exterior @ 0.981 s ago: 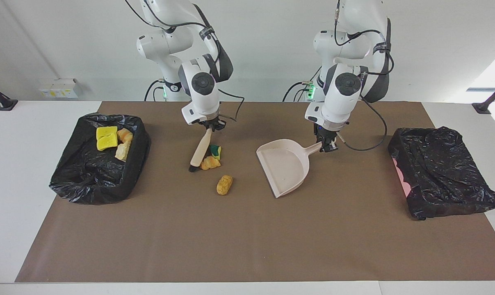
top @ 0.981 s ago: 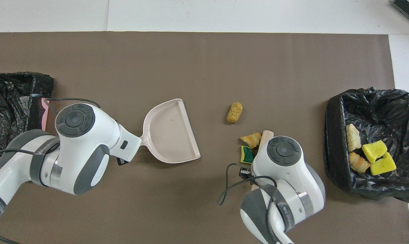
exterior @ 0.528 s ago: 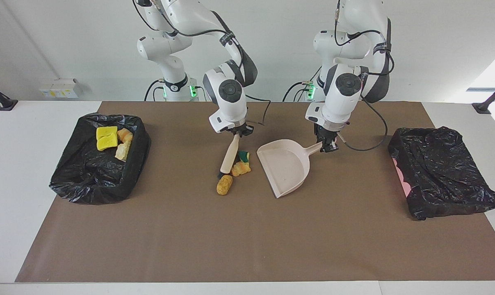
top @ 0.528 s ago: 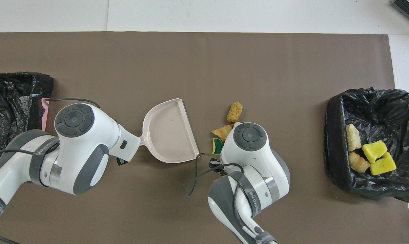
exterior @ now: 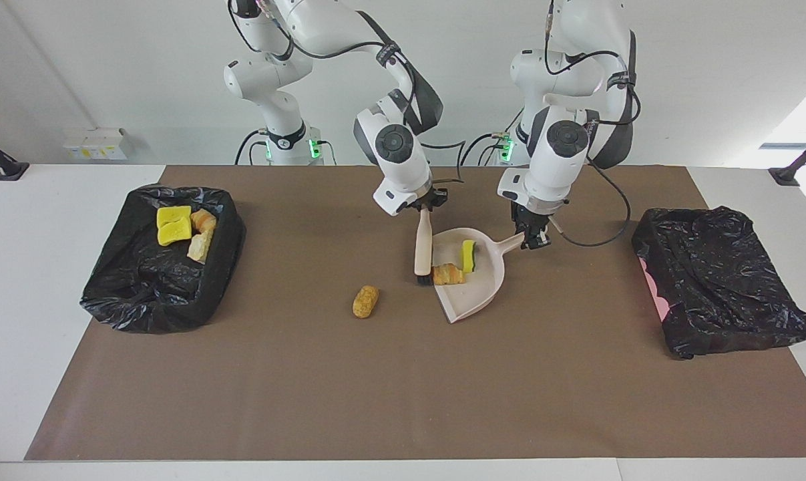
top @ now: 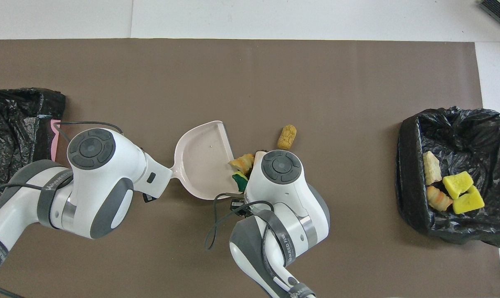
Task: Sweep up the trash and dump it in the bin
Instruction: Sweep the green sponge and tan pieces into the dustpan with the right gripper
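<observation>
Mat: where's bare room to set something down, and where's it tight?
Free: the mat strip farthest from the robots, and the patches between each bin and the middle. Crowded: mid-table, where the right gripper works the brush against the dustpan held by the left gripper, with a lump loose beside them.

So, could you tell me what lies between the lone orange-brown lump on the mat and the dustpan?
In the facing view, only the brush head stands between the lump and the dustpan; otherwise bare mat.
</observation>
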Robot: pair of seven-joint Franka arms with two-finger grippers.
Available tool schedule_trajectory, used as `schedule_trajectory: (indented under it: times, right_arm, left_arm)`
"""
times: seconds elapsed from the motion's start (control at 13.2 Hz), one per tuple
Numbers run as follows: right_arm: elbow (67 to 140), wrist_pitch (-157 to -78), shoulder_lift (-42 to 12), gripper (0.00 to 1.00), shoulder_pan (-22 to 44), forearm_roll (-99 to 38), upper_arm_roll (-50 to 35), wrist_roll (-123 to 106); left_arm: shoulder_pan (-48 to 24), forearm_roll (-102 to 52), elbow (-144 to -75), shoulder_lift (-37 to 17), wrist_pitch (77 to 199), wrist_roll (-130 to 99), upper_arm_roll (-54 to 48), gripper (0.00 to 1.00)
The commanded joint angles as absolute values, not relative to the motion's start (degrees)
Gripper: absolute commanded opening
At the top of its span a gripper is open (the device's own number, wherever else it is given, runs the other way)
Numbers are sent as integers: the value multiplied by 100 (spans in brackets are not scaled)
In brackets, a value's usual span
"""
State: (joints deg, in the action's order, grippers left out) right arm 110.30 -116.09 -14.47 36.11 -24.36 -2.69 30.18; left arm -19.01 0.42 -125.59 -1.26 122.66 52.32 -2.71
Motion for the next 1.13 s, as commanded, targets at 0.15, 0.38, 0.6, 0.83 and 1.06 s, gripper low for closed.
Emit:
schedule_trajectory:
  times: [0.15, 0.38, 0.6, 0.83, 1.06]
  right_arm:
    - [10819, -10979, -1232, 0, 3034, -2051, -237, 2804]
    - [10767, -10627, -1090, 0, 2463, -1250, -246, 2707]
    - [10810, -10705, -1107, 0, 2058, -205, -237, 2348]
    - [10881, -11002, -1352, 0, 1732, 332, -237, 1750]
    - [10907, -11179, -1634, 0, 1924, 439, -298, 1407]
  left_arm:
    - [-1837, -518, -12779, 35, 12630, 5238, -246, 0]
    - [-1793, -519, -12779, 35, 12604, 5229, -246, 0]
    - [-1872, -527, -12779, 35, 12639, 5203, -255, 0]
    - [-1959, -632, -12771, -105, 12857, 5028, -255, 0]
    - [-2030, -642, -12771, -141, 12902, 5001, -255, 0]
